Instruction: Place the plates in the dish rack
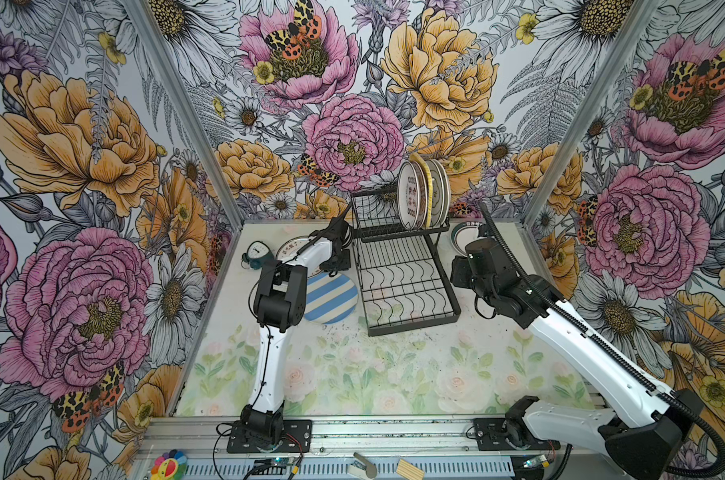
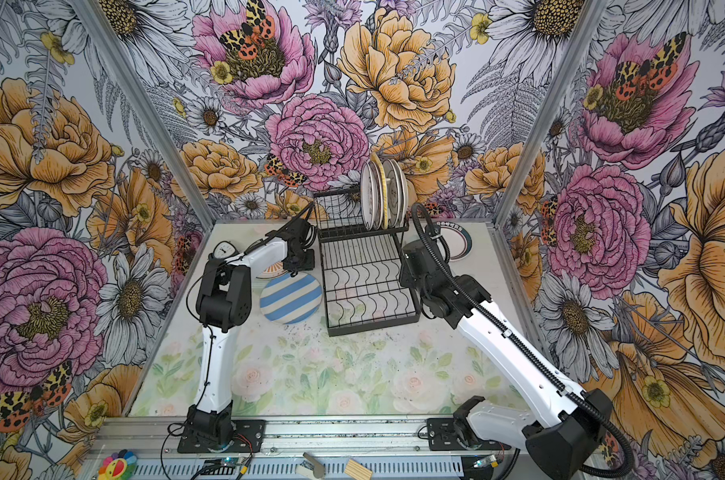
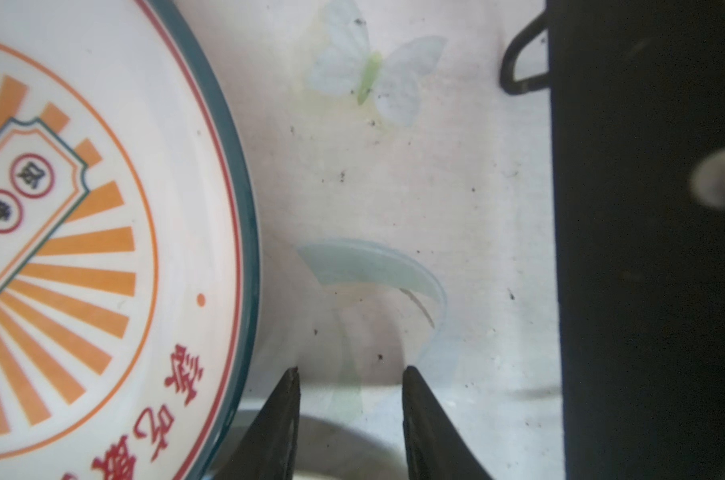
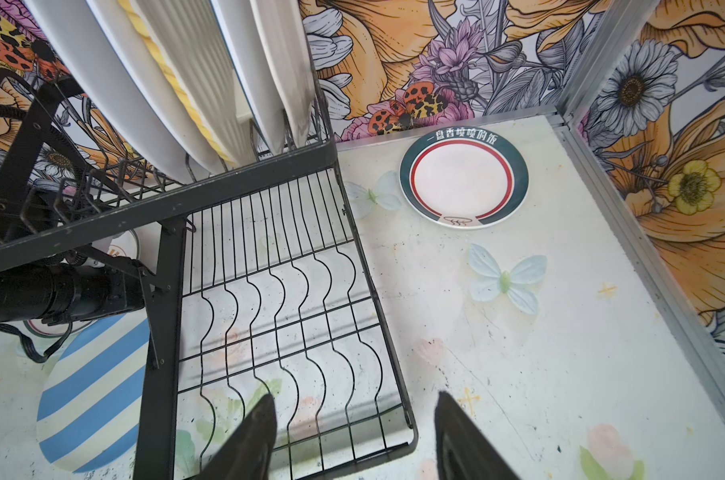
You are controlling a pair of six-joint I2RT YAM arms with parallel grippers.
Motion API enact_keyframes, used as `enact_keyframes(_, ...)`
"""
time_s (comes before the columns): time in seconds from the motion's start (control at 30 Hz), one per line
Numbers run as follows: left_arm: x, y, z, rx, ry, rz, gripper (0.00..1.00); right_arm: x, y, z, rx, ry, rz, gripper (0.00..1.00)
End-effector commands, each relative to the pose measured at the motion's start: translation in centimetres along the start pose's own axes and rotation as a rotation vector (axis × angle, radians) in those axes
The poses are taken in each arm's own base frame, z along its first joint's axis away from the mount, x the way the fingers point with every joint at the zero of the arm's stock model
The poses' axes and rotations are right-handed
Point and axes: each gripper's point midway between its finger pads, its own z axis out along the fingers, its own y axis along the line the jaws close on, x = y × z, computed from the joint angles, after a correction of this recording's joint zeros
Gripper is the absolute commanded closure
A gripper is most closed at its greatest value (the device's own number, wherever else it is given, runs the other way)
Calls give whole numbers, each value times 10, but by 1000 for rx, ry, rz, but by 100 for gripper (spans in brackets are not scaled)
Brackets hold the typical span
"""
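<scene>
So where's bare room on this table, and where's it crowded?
Bare: table front, between dish rack and arm bases; also between rack and teal-rimmed plate. Crowded: left of the rack, around striped plate, clock, left gripper.

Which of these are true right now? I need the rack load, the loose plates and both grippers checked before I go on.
1. Plates stand upright on the dish rack's upper shelf. True.
2. The lower tray holds a plate. False: no plate stands in it.
3. The blue-striped plate lies flat on the table beside the rack. True.
4. The right gripper is shut on the teal-rimmed plate. False: it is open and holds nothing; that plate lies on the table.
5. The left gripper grips the orange-rayed plate. False: its jaws stand open beside that plate's rim, with nothing between them.
</scene>
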Motion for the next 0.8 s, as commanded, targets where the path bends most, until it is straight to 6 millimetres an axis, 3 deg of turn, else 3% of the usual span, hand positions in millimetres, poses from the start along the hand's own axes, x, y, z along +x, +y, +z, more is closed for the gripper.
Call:
enact_keyframes(0.0, 10, 7, -3, -27, 39, 22, 58, -10, 1, -6, -13, -23, 20, 39)
enact_keyframes(0.47, 52, 23, -28, -41, 101, 19, 59, -3, -2, -12, -26, -23, 40, 39)
enact_keyframes(0.77, 113, 31, -50, -42, 183, 1, 59, 5, 1, -16, -41, -19, 48, 39)
